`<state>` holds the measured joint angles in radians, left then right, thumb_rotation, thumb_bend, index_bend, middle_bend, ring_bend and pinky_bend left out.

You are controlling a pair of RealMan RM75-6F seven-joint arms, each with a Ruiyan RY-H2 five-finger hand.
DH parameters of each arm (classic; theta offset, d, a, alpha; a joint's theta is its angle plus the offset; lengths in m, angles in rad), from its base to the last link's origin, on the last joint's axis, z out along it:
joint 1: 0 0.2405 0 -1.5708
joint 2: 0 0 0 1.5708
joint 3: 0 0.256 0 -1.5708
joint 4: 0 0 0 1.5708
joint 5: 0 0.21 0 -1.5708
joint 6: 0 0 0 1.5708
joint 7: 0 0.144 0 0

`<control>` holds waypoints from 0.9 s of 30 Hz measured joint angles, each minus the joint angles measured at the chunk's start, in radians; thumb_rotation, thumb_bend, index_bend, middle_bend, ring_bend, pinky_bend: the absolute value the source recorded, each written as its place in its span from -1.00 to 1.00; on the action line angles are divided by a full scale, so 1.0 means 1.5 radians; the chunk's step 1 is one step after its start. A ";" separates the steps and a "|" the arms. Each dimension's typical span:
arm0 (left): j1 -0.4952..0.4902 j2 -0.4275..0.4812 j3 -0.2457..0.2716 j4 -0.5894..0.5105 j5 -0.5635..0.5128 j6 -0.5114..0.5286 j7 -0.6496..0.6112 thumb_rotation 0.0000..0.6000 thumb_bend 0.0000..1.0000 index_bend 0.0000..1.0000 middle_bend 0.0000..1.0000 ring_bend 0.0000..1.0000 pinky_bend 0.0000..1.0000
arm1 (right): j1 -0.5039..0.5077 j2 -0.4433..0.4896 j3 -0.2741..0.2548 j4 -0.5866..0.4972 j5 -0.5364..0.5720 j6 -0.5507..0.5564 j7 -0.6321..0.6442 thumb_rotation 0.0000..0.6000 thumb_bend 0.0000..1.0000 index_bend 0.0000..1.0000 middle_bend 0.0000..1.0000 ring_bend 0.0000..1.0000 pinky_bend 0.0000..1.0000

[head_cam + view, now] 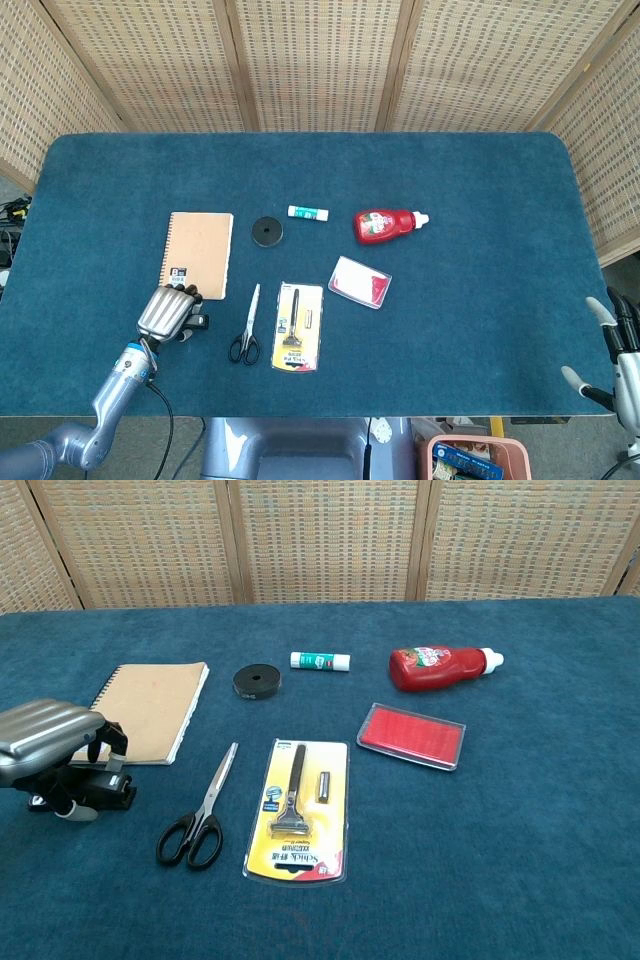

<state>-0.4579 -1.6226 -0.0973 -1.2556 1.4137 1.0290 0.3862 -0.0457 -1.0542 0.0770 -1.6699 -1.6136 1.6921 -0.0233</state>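
While my left hand (55, 750) lay draped over the black stapler (100, 790), its fingers curled down around the body, I could not tell whether they had truly closed on it or merely rested there. The stapler sat directly beneath my palm, near the front edge of the table (480, 330), with only its end showing past my fingers.

I judged the main risk to be a shallow hold: the stapler is long and smooth, and fingers bearing on its top alone could let it pivot or slide out on the cloth. Just beyond my fingertips lay the spiral notebook (150, 708), close enough that a forward push could nudge its near corner. To the right of my hand the scissors (200, 815) lay near, and farther right the carded razor (298, 810), so a sideways sweep could drag them.

Open room lay straight up and back toward me; the table edge behind my wrist was close, so a slip that way could send the stapler off. My right hand (618, 360) hung spread and empty, well apart, by the near right corner.
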 measured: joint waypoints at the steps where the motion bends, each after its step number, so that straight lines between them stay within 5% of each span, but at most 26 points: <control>1: 0.001 -0.002 0.001 0.003 0.003 0.009 -0.001 1.00 -0.47 0.31 0.19 -0.04 0.10 | 0.000 0.000 0.000 0.000 0.000 0.000 0.000 1.00 -1.00 -1.00 -1.00 -1.00 -1.00; 6: 0.010 -0.007 0.005 0.012 0.026 0.060 -0.020 1.00 -0.29 0.33 0.20 -0.03 0.11 | 0.000 0.000 -0.001 -0.001 0.000 -0.001 0.000 1.00 -1.00 -1.00 -1.00 -1.00 -1.00; 16: -0.001 0.057 -0.021 -0.037 0.038 0.091 -0.015 1.00 -0.29 0.33 0.20 -0.03 0.10 | 0.002 -0.003 -0.002 -0.001 0.000 -0.006 -0.008 1.00 -1.00 -1.00 -1.00 -1.00 -1.00; 27: -0.114 0.105 -0.101 -0.017 -0.061 -0.072 0.009 1.00 -0.29 0.33 0.20 -0.03 0.10 | 0.017 -0.016 0.013 0.005 0.050 -0.044 -0.039 1.00 -1.00 -1.00 -1.00 -1.00 -1.00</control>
<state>-0.6295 -1.4647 -0.2491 -1.2807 1.3221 0.9208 0.4000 -0.0197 -1.0788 0.0959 -1.6628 -1.5383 1.6264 -0.0820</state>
